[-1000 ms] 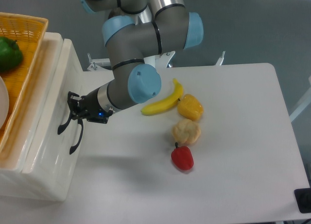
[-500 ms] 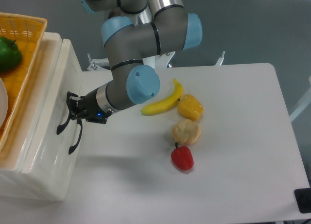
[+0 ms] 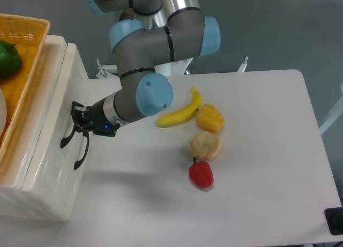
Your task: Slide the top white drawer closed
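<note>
Jaws: nearly closed.
Gripper: black two-finger gripper [image 3: 76, 122] at the black curved handle [image 3: 68, 137] on the drawer front; whether it touches I cannot tell.
Top white drawer: glossy white plastic drawer [image 3: 56, 105], upper part of the white cabinet [image 3: 51, 193], left of the gripper, front nearly flush with the cabinet.
Basket: woven orange basket [image 3: 27, 35] atop the cabinet, holding a green pepper [image 3: 8, 59].
Table: white tabletop [image 3: 268, 150] right of the cabinet, bearing a yellow banana [image 3: 179, 114], yellow pepper [image 3: 210, 118], beige bun-like lump [image 3: 205, 145], red pepper [image 3: 201, 174].
</note>
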